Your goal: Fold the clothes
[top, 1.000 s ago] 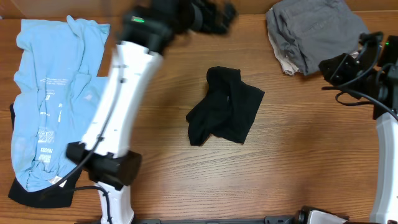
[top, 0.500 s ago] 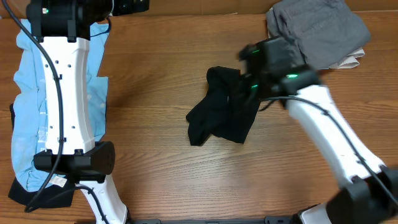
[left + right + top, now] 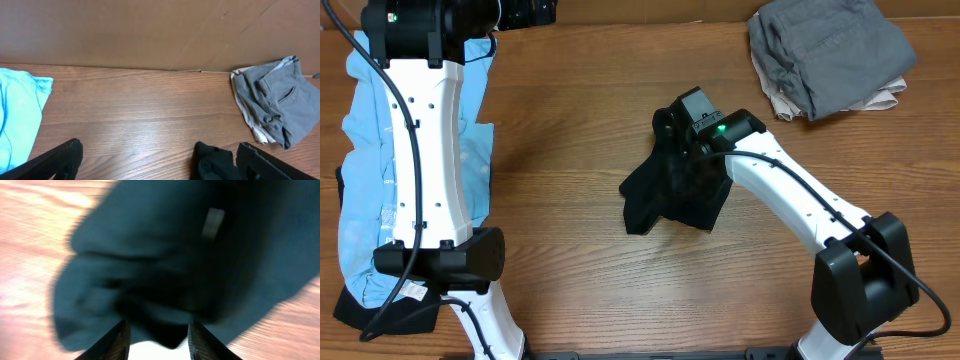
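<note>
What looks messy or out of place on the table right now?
The black T-shirt lies crumpled mid-table, and the light blue tee is rumpled along the left edge. The grey garments at far right look roughly folded.

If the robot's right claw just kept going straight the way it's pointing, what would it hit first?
Most likely the crumpled black T-shirt: it fills the wrist view just ahead of the open right gripper. How close it is I can't tell; the picture is blurred.
</note>
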### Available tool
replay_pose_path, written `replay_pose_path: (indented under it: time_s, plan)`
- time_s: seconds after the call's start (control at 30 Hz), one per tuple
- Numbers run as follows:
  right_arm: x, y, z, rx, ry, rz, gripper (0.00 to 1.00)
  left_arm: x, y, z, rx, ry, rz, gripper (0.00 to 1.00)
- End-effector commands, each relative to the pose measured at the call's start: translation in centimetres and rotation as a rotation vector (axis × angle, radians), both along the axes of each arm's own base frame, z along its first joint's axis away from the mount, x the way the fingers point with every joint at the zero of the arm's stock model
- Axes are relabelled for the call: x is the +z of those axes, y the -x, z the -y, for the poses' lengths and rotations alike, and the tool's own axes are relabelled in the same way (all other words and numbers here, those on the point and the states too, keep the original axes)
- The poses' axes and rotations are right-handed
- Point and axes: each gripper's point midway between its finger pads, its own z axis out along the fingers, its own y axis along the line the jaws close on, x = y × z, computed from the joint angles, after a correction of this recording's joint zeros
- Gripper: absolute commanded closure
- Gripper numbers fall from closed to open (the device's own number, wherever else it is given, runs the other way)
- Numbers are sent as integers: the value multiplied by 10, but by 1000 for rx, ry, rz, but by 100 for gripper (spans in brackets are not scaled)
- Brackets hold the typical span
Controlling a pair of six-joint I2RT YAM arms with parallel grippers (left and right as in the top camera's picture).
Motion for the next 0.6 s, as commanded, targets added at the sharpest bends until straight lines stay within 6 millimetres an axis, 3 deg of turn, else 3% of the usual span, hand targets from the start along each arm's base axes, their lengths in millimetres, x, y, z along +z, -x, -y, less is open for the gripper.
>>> replay_pose_path:
  time_s: [0.0,0.17,0.33,0.43,0.57]
  plan:
    - [-14,0,31,-102,102,-6,59,-19,-7,-2,-11,-32,-36,0]
    - [-43,8,50,-166,116,-43,60,-42,-11,-1,-14,-31,-101,0]
    - [-51,6,65,-228,115,-52,64,-61,-15,-1,-20,-38,-148,0]
    - [-48,1,72,-252,113,-52,65,-65,-16,-1,-21,-43,-155,0]
    - [-5,-22,69,-208,76,36,66,-65,-18,-3,-34,-59,-143,0]
